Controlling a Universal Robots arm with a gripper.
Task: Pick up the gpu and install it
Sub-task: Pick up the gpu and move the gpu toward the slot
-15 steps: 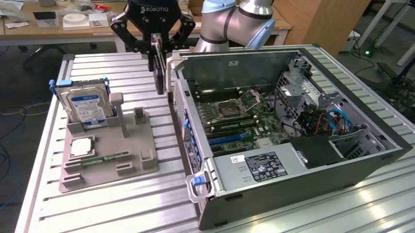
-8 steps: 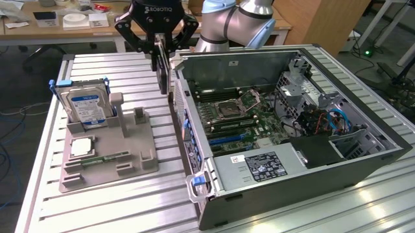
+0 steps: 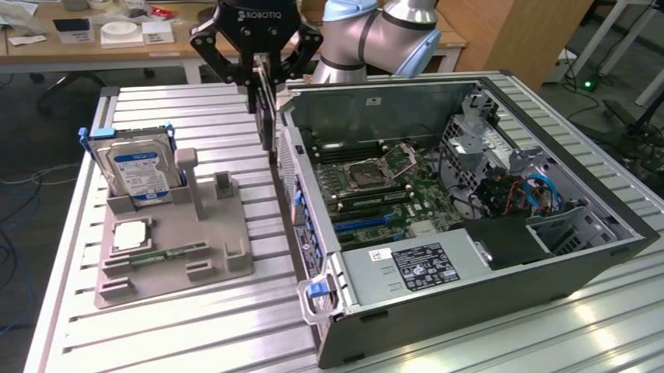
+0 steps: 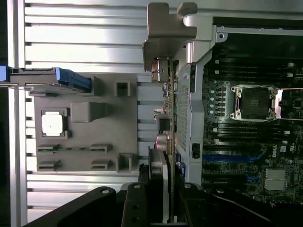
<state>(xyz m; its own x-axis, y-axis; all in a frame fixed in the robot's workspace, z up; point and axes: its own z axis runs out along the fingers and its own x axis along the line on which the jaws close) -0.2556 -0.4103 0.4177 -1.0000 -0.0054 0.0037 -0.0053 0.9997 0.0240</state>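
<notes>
My gripper (image 3: 260, 78) is shut on the gpu (image 3: 267, 116), which hangs edge-down in the air above the table. The card hangs just outside the left wall of the open computer case (image 3: 311, 225), close to its back corner. In the wrist view the gpu (image 4: 166, 123) appears edge-on, its silver end bracket (image 4: 168, 28) at the far end and its black cooler side clamped between my fingers (image 4: 136, 205). The motherboard (image 3: 379, 186) lies exposed inside the case, with blue slots (image 4: 232, 158) beside the card's line.
A grey fixture tray (image 3: 171, 256) on the slatted aluminium table holds an upright silver hard drive with a blue label (image 3: 140, 171), a square chip (image 3: 133, 233) and a narrow green memory stick (image 3: 166, 255). A power supply (image 3: 415, 268) fills the case's near end.
</notes>
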